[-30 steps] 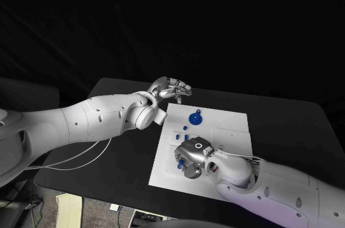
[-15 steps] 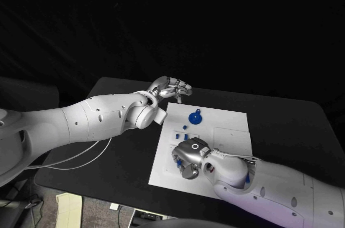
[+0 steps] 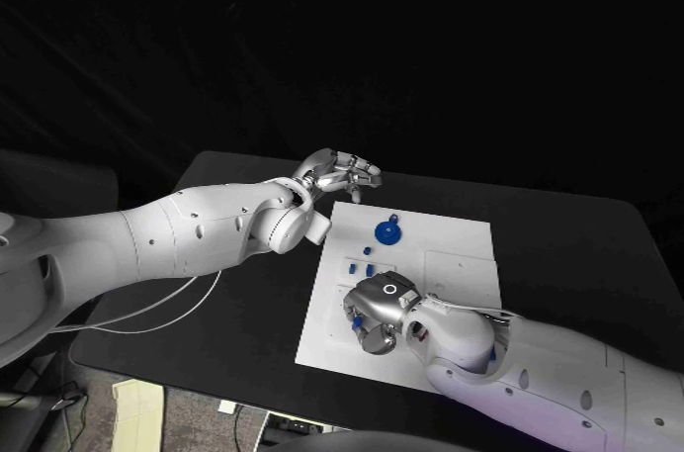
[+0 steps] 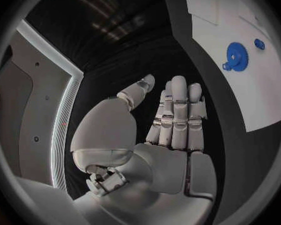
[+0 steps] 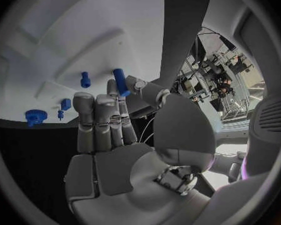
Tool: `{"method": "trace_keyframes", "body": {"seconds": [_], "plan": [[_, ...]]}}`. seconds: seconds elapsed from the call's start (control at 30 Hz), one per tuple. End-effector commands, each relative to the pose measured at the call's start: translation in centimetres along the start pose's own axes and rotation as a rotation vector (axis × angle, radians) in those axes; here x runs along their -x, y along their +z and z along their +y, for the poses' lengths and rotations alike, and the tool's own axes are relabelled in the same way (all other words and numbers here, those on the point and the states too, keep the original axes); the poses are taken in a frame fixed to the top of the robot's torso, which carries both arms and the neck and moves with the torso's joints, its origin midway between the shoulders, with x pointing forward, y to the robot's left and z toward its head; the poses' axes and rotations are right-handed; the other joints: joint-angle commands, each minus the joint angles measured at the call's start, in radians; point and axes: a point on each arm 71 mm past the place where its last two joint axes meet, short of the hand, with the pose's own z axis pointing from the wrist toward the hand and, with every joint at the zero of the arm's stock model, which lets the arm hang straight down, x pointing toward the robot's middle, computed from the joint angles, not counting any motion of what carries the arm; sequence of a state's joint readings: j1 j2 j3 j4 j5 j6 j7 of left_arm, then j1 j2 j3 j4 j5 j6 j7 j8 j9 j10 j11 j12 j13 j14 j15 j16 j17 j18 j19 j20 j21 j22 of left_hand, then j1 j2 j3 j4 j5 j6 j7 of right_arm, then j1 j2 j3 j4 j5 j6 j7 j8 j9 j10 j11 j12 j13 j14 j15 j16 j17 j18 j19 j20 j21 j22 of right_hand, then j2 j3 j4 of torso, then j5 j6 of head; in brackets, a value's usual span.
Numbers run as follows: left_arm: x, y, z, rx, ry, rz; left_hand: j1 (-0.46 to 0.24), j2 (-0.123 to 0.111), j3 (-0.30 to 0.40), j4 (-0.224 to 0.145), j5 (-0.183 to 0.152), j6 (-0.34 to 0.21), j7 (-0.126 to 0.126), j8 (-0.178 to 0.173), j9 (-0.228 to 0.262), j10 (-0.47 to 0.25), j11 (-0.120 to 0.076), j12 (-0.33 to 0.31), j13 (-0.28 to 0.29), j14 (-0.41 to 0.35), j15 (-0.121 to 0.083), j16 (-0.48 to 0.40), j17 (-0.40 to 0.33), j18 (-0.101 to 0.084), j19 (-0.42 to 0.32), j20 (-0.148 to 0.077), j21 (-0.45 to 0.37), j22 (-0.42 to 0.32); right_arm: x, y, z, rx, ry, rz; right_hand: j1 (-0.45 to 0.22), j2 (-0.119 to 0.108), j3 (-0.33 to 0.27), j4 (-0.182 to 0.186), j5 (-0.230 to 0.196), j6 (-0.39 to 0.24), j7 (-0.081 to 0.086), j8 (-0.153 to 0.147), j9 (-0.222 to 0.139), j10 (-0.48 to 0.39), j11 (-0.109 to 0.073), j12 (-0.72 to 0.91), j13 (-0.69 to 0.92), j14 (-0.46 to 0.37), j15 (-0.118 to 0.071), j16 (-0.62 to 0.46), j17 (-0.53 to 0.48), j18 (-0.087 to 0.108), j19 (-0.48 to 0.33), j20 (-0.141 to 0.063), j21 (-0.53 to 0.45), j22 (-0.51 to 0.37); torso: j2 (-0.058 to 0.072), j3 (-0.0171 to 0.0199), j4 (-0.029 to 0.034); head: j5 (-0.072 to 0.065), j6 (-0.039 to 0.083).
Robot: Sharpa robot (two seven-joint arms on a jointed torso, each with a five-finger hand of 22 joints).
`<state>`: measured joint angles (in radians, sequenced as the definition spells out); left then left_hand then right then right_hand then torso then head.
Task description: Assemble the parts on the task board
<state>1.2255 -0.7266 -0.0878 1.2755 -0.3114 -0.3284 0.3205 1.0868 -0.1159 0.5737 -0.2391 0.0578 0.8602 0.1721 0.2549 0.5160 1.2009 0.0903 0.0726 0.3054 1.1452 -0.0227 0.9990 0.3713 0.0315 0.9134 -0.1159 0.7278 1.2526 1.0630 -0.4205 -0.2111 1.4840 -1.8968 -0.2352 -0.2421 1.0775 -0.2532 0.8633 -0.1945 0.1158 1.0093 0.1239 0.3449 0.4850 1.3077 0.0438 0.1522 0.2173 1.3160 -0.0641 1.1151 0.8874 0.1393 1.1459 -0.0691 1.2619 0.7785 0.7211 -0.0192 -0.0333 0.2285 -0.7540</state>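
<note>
The white task board lies in the middle of the black table. A blue gear sits near its far edge, also seen as the blue gear and the gear. Small blue pieces stand just in front of it. My right hand hovers over the board's near-left part; thumb and a fingertip pinch a blue peg. Another short blue peg stands in the board beyond it. My left hand hangs above the board's far-left corner, fingers partly curled and holding nothing.
The board carries raised white blocks on its right half. Black table surrounds the board on every side. My left forearm crosses the table's left part.
My right hand has shifted slightly toward the small blue pieces. The left hand has hardly moved.
</note>
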Motion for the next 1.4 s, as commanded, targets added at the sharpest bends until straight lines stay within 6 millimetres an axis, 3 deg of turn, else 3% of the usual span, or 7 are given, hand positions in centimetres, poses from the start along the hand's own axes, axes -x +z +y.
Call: {"method": "trace_keyframes", "body": {"seconds": [0.03, 0.2, 0.57, 1.03, 1.27, 1.33, 1.4], "plan": [[-0.2, 0.0, -0.1, -0.007, -0.009, 0.012, -0.006, 0.001, -0.005, 0.002, -0.002, -0.003, 0.002, 0.000, -0.002, -0.008, 0.001, -0.003, 0.001, 0.005, 0.002, -0.006, 0.002, 0.034, 0.001, -0.003, -0.006, 0.002, -0.5, -0.2, 0.2, 0.008, 0.044, 0.002, -0.019, -0.028, -0.041, -0.005, -0.026, -0.039, 0.013, -0.019, -0.010, -0.041, 0.014, -0.021, -0.008, -0.004, 0.009, -0.001, -0.001, 0.123, 0.005, 0.002, -0.005, 0.001, 0.000, 0.0003, -0.0005, 0.001, 0.001], [-0.2, 0.0, -0.1, -0.006, -0.009, 0.011, -0.006, 0.001, -0.005, 0.002, -0.002, -0.004, 0.002, -0.001, -0.002, -0.009, 0.001, -0.003, 0.001, 0.005, 0.002, -0.007, 0.002, 0.034, 0.001, -0.003, -0.007, 0.002, -0.3, -0.2, 0.1, -0.004, 0.052, -0.030, -0.022, -0.039, -0.079, -0.011, -0.031, -0.071, 0.027, -0.036, -0.019, -0.075, 0.028, -0.042, -0.016, -0.003, 0.023, 0.002, -0.001, 0.123, 0.006, 0.004, -0.009, 0.002, 0.000, 0.0009, 0.0001, -0.001, 0.001], [-0.1, 0.0, -0.1, -0.004, -0.008, 0.009, -0.007, 0.000, -0.005, 0.002, -0.002, -0.006, 0.003, -0.002, -0.002, -0.010, 0.001, -0.004, 0.001, 0.005, 0.003, -0.007, 0.003, 0.034, 0.002, -0.003, -0.007, 0.003, 0.1, -0.7, -0.7, -0.048, 0.073, -0.099, -0.006, -0.043, -0.072, -0.004, -0.036, -0.080, 0.032, -0.040, -0.021, -0.085, 0.034, -0.050, -0.018, -0.006, 0.028, 0.001, -0.004, 0.123, 0.006, 0.007, -0.019, -0.001, 0.000, 0.0003, 0.0002, -0.003, 0.004], [0.3, -0.1, 0.0, -0.002, -0.005, 0.001, -0.007, -0.001, -0.005, 0.002, -0.002, -0.010, 0.005, -0.003, -0.003, -0.011, 0.002, -0.004, 0.001, 0.005, 0.003, -0.008, 0.004, 0.034, 0.002, -0.002, -0.008, 0.003, 1.6, -3.3, -1.8, -0.043, 0.199, -0.190, -0.043, -0.048, -0.109, -0.032, -0.047, -0.109, 0.044, -0.050, -0.025, -0.108, 0.042, -0.065, -0.024, -0.013, 0.037, 0.001, -0.007, 0.123, 0.001, 0.010, -0.027, 0.003, 0.000, 0.0007, -0.0008, -0.007, 0.008], [0.6, -0.2, 0.1, -0.001, -0.003, -0.005, -0.006, -0.001, -0.005, 0.002, -0.002, -0.010, 0.005, -0.004, -0.003, -0.011, 0.002, -0.004, 0.001, 0.005, 0.003, -0.008, 0.005, 0.034, 0.002, -0.002, -0.008, 0.003, 4.4, -5.9, -5.8, -0.129, 0.415, -0.227, -0.088, -0.046, -0.148, -0.010, -0.048, -0.105, 0.042, -0.044, -0.023, -0.100, 0.040, -0.061, -0.022, -0.011, 0.034, 0.004, -0.008, 0.123, 0.006, 0.010, -0.028, 0.005, -0.002, 0.0013, -0.0014, -0.018, 0.017], [0.7, -0.1, 0.1, 0.000, -0.001, -0.007, -0.006, -0.001, -0.005, 0.002, -0.002, -0.010, 0.005, -0.003, -0.003, -0.011, 0.002, -0.004, 0.001, 0.005, 0.003, -0.008, 0.005, 0.034, 0.002, -0.002, -0.008, 0.004, 4.8, -6.8, -7.5, -0.186, 0.523, -0.198, -0.098, -0.045, -0.156, 0.007, -0.053, -0.094, 0.037, -0.036, -0.019, -0.074, 0.032, -0.046, -0.014, -0.010, 0.027, 0.005, -0.009, 0.123, 0.008, 0.010, -0.029, 0.006, -0.002, 0.0018, -0.0025, -0.022, 0.020], [0.8, -0.1, 0.2, 0.001, 0.000, -0.010, -0.006, -0.001, -0.005, 0.002, -0.002, -0.010, 0.005, -0.003, -0.003, -0.011, 0.002, -0.004, 0.001, 0.005, 0.003, -0.008, 0.005, 0.034, 0.002, -0.002, -0.008, 0.004, 5.3, -7.7, -9.6, -0.249, 0.616, -0.168, -0.099, -0.040, -0.162, 0.026, -0.047, -0.086, 0.032, -0.031, -0.016, -0.045, 0.020, -0.027, 0.000, -0.007, 0.015, 0.007, -0.009, 0.123, 0.013, 0.007, -0.027, 0.009, -0.004, 0.0022, -0.0039, -0.036, 0.025]]}}
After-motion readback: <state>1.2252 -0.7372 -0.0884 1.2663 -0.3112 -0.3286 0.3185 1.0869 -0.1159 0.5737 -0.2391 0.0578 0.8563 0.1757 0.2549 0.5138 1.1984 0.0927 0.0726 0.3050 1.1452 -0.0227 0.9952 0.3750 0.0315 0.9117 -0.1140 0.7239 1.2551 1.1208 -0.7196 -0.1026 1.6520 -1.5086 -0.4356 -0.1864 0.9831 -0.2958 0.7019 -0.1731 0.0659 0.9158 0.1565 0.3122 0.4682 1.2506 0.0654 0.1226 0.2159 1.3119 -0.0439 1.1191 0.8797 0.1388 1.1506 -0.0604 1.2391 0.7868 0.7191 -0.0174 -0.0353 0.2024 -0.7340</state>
